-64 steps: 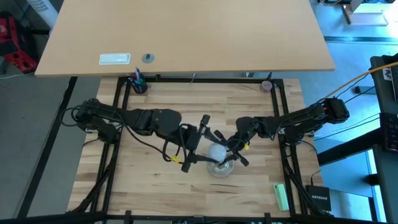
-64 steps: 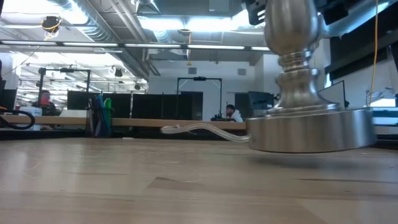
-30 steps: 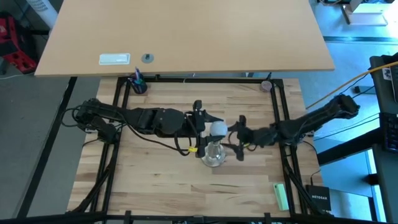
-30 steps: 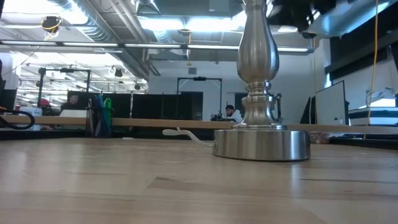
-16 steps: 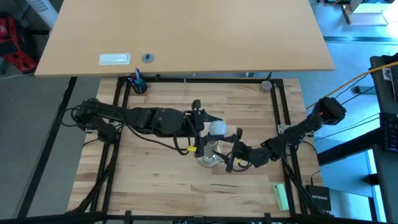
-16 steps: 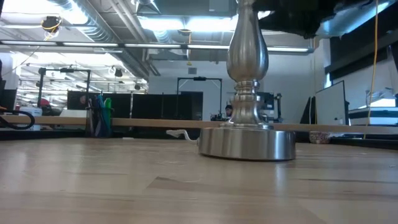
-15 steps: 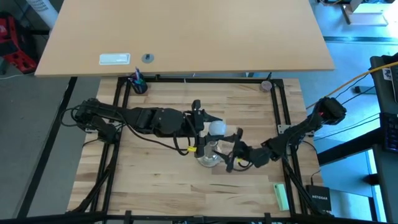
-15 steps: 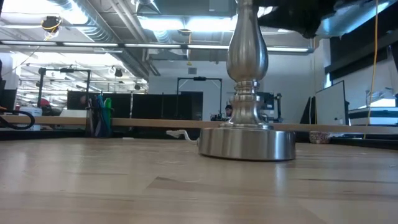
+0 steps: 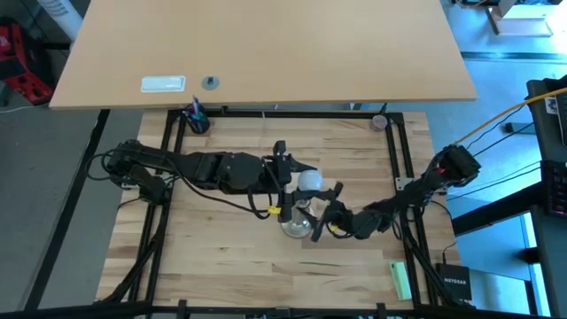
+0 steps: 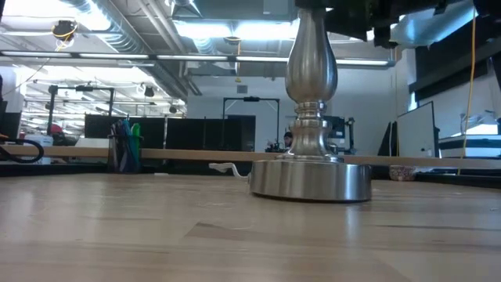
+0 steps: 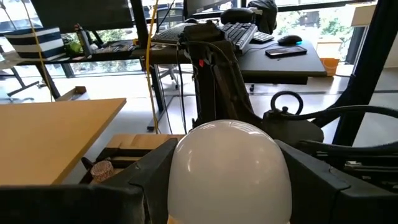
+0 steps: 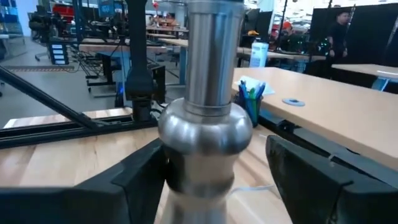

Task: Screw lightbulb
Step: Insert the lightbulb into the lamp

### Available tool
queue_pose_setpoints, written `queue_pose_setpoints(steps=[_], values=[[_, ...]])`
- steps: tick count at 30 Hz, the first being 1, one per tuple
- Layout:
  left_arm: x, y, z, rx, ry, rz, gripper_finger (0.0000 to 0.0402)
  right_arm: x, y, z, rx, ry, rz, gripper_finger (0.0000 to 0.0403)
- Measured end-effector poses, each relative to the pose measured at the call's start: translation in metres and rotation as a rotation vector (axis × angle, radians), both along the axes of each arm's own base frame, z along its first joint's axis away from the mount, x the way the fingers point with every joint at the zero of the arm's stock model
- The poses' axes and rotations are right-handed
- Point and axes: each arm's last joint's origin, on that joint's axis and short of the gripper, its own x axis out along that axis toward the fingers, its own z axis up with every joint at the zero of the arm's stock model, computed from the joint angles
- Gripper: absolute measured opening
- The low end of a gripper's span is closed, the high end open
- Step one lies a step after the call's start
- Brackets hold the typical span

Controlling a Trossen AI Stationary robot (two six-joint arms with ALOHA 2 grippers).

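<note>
The white lightbulb [image 9: 308, 182] is over the middle of the table, above the silver stand [image 9: 297, 227]; it fills the left wrist view [image 11: 229, 163]. My left gripper [image 9: 302, 183] is shut on it. The bulb's screw base and the stand's socket top are hidden. The stand rests upright on its round base [image 10: 311, 180]. My right gripper [image 9: 321, 221] is open, high beside the stand, with its fingers on either side of the stand's stem [image 12: 208, 134]. My left gripper pinches the bulb's frosted globe [image 11: 180, 174] between its two fingers [image 11: 146, 183], one on each side. The fingers come level from the table's left. What is under the bulb is hidden by the bulb and the fingers. My right gripper: one finger [image 12: 140, 180] stands close against the stem's bulge [image 12: 186, 155], and I cannot tell whether it touches; the other finger is apart from it.
A cup of pens [image 9: 197, 120] stands at the far left corner and a small round thing [image 9: 381, 121] at the far right. A green object [image 9: 400, 279] lies at the near right. A white cord [image 10: 223, 167] lies behind the stand. Black frame rails border the table.
My right gripper has turned and is now beside the stand's stem. The stand has slid a little toward the table's left and then stood still. My left gripper has kept its hold on the bulb.
</note>
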Motion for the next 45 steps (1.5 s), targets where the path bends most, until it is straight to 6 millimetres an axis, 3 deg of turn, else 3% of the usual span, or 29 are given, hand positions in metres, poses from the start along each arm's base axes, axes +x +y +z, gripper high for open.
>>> queue_pose_setpoints(steps=[3, 8, 15, 25, 34, 40, 45], values=[[0.0, 0.0, 0.0, 0.0, 0.0, 0.001, 0.0221, 0.002, -0.002, -0.001, -0.005, 0.006, 0.005, 0.0234], [0.0, 0.0, 0.0, -0.002, 0.003, -0.002, 0.0221, 0.003, -0.002, -0.001, -0.007, 0.006, 0.053, 0.0145], [-0.001, -0.005, 0.0, -0.014, -0.003, -0.021, 0.0221, -0.007, 0.001, 0.012, -0.082, 0.035, 0.164, 0.0144], [-0.003, -0.026, 0.008, 0.031, -0.074, -0.242, 0.0221, -0.021, -0.004, 0.038, -0.119, 0.058, 0.668, 0.0144], [0.008, -0.02, -0.003, 0.074, -0.058, -0.525, 0.0221, -0.02, -0.017, 0.037, -0.02, 0.1, 1.05, 0.0144], [0.012, -0.018, -0.007, 0.106, -0.046, -0.563, 0.0221, -0.017, -0.022, 0.035, 0.0, 0.126, 1.055, 0.0144], [0.013, -0.015, -0.007, 0.081, -0.039, -0.54, 0.0221, -0.016, -0.024, 0.034, -0.001, 0.14, 0.931, 0.0144]])
